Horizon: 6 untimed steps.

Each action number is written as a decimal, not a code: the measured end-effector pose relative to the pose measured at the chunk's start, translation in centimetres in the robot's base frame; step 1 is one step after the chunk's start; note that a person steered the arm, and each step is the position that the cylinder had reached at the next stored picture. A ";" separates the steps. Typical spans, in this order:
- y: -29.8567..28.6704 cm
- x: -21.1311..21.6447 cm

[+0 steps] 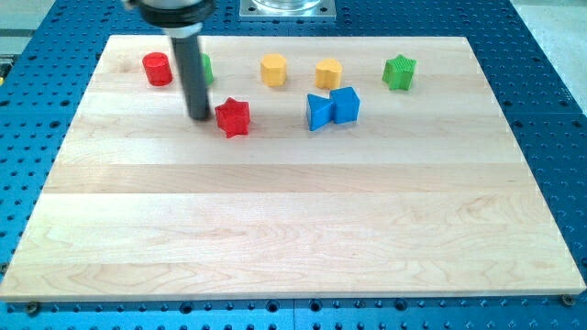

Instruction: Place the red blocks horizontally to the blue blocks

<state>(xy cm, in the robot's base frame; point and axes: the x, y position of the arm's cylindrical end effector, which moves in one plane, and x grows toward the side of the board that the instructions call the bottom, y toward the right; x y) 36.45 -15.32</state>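
A red star block (233, 117) lies left of centre in the upper part of the board. My tip (199, 117) stands just to its left, close to it; I cannot tell if they touch. A red cylinder (158, 69) sits near the view's top left. Two blue blocks touch each other right of centre: a triangle-like one (318, 112) and a cube-like one (346, 104). The red star is roughly level with the blue blocks, some way to their left.
A green block (206, 68) is partly hidden behind the rod. Two yellow blocks (273, 70) (328, 73) sit along the top. A green star (399, 72) is at the top right. The wooden board (293, 238) lies on a blue perforated table.
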 end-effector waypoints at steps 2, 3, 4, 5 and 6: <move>-12.5 -4.4; -10.7 -9.4; -10.0 -12.9; -8.4 -11.2; -5.8 -9.5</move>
<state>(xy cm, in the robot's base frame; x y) 26.95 -21.08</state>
